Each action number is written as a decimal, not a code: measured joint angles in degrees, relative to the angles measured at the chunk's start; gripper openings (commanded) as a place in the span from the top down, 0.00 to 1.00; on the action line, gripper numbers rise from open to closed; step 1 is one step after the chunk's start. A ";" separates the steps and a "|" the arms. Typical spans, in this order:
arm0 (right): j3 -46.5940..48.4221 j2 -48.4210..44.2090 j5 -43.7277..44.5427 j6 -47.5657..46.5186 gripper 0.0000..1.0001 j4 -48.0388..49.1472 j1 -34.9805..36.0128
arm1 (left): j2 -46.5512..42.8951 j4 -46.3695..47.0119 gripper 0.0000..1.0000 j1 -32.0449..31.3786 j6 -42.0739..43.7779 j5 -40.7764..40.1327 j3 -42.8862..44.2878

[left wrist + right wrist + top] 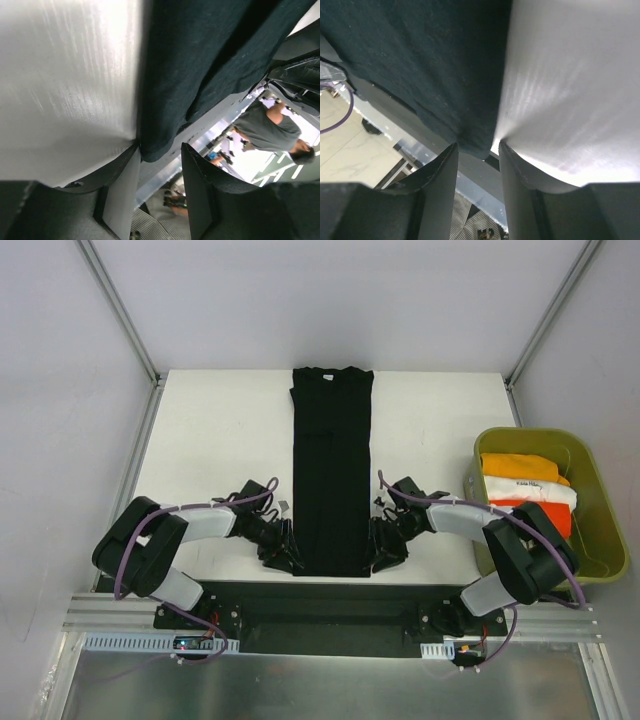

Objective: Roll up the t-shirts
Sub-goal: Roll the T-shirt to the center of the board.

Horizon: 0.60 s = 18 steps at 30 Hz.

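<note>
Left hand (160, 150), right hand (477, 146) half-open astride black t-shirt (331, 470) hem corners, unpinched.
Grasp step; next calls for even pinch, roll.

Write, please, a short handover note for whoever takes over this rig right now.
Left pincer: partly open, straddling the black shirt's near left hem corner.
Right pincer: likewise at the right corner.
The black shirt lies flat on the table, folded into a long strip, not rolled yet.
An orange bundle, a white bundle and a red-orange bundle sit in the bin.
Left to do: pinch the hem and roll it toward the far end.
</note>
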 measured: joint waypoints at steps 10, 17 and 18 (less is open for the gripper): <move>0.20 3.19 -3.10 0.22 0.82 1.57 1.68 | 1.79 -0.66 0.86 0.00 -0.09 0.48 0.26; 0.20 3.76 -2.84 -2.19 0.99 2.82 1.79 | 1.36 -1.60 1.00 -0.02 3.43 -0.79 0.96; 0.20 3.67 -2.84 -2.56 0.99 2.78 1.79 | 0.98 -1.64 1.00 -0.02 4.09 -0.98 0.98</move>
